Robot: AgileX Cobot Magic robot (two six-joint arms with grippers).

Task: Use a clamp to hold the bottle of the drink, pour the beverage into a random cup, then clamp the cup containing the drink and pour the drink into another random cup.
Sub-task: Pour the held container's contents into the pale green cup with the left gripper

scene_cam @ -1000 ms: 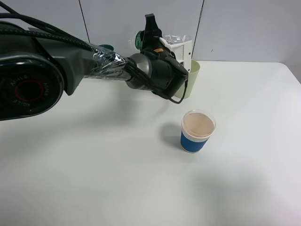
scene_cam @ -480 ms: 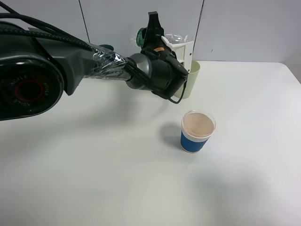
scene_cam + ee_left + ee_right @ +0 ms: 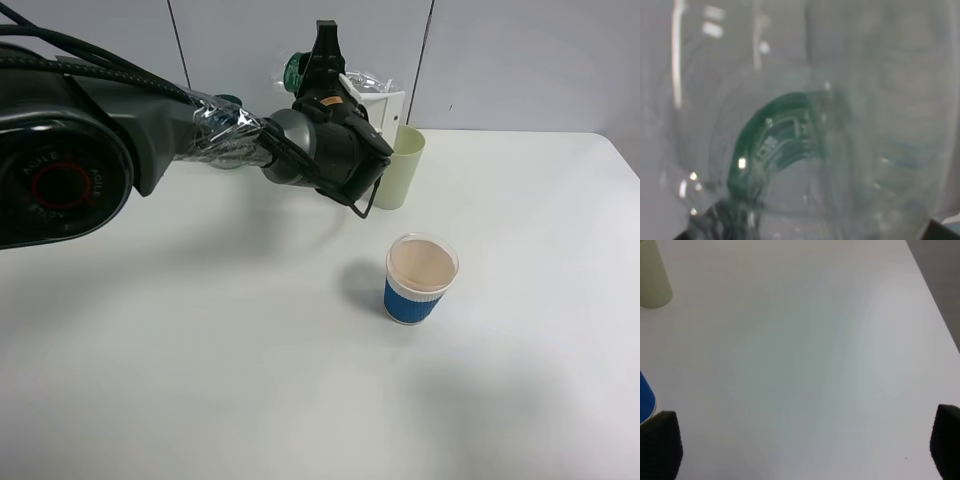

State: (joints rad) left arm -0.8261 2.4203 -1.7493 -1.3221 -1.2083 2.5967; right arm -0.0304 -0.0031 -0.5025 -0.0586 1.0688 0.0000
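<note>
My left clamp (image 3: 338, 78), a white block with black fingers, hangs above the table's far side, shut on the clear bottle (image 3: 362, 83). The bottle's dark green label (image 3: 293, 68) points left. In the left wrist view the bottle (image 3: 790, 130) fills the frame, and I cannot make out any beverage. Just right of the clamp, the pale yellow-green cup (image 3: 404, 170) stands upright; it also shows in the right wrist view (image 3: 652, 275). The blue-sleeved paper cup (image 3: 421, 279) stands nearer the front, its edge (image 3: 645, 396) beside my right gripper (image 3: 802, 450), which is open over bare table.
A dark teal cup (image 3: 228, 100) peeks out behind the left arm at the back wall. The white table (image 3: 200, 360) stretches wide to the front and right. Its right edge (image 3: 932, 295) runs along the right wrist view.
The left clamp with the bottle has shifted a little left and up, away from the pale cup, uncovering more of that cup. Both cups stay put.
</note>
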